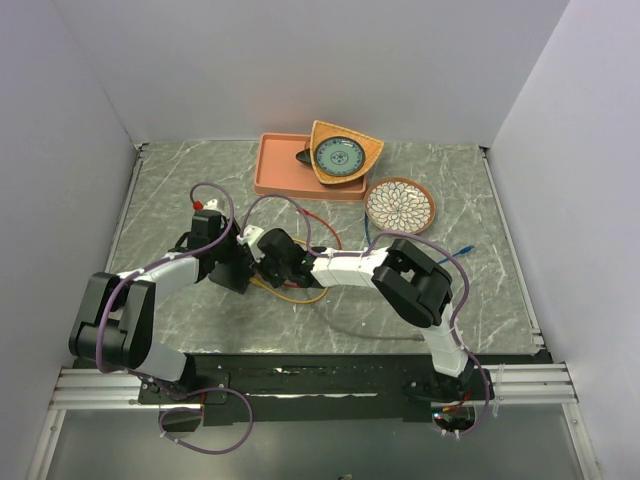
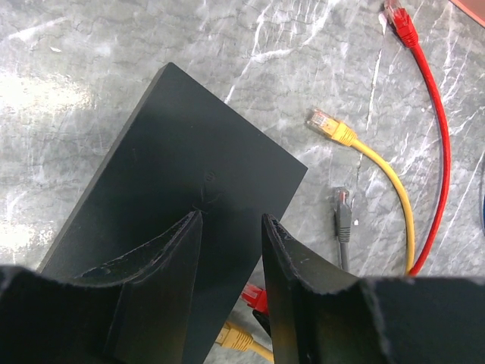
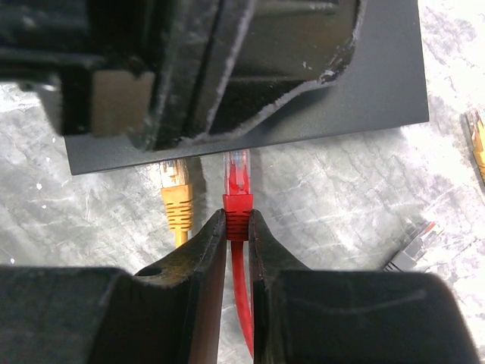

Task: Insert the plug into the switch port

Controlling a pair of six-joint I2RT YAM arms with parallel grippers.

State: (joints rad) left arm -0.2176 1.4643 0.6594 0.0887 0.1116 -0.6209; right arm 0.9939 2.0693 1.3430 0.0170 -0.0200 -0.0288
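The switch is a flat matte-black box lying on the marble table. My left gripper stands over it with its jaws apart. Its fingers rest on the top face and nothing is clamped between them. My right gripper is shut on the boot of the red plug. The plug's clear tip meets the switch's near edge. A yellow plug sits at that same edge just to its left. The ports themselves are hidden.
Loose cable ends lie beyond the switch: a yellow one, a grey one and a red one. At the back stand a salmon tray, a wooden dish and a patterned plate.
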